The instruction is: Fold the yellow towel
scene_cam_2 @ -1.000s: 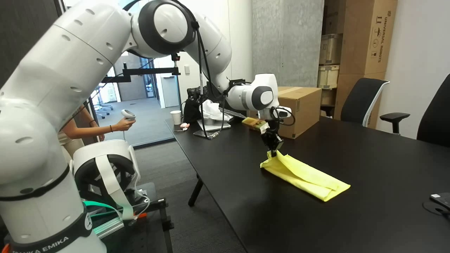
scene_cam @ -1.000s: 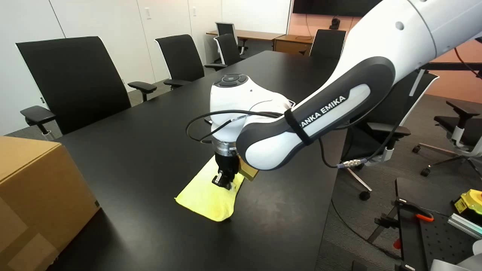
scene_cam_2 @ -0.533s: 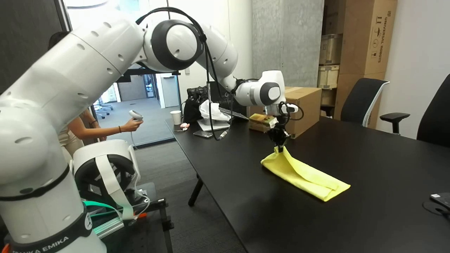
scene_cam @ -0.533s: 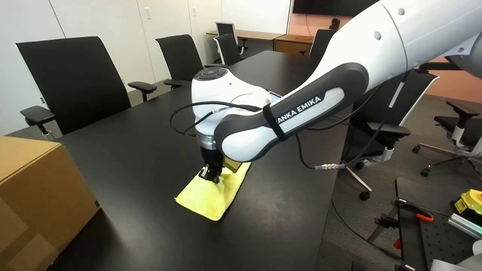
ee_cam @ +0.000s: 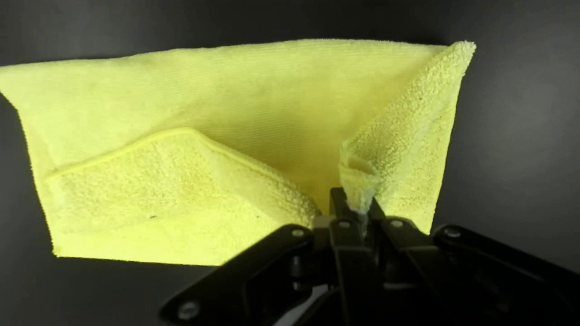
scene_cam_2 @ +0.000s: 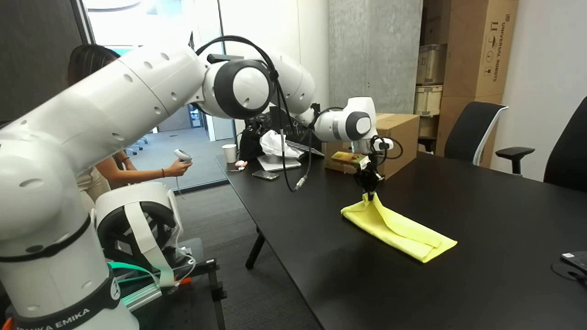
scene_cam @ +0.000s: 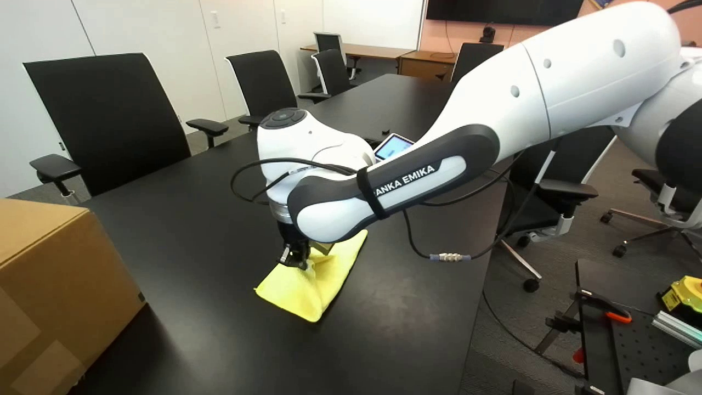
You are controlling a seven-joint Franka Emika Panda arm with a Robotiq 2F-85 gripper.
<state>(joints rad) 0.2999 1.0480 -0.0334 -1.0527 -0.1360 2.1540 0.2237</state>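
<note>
The yellow towel lies on the black table, folded to a long shape, in both exterior views. In the wrist view the towel shows a flap with a hemmed edge folded over at lower left and a raised fold on the right. My gripper is shut on a pinched bit of this upper layer. The gripper, seen in both exterior views, holds the pinch a little above the table at one end of the towel. The rest of the towel lies flat. The pinched tip is partly hidden between the fingers.
A large cardboard box stands on the table, also in an exterior view. A tablet lies behind the arm. A phone, a laptop and a white cup are near the table's far end. A person holds a controller.
My gripper has moved across the towel, leftward in one view and rightward in the other, drawing the pinched layer along. It rose slightly, then dipped. The towel's far end has stayed put.
</note>
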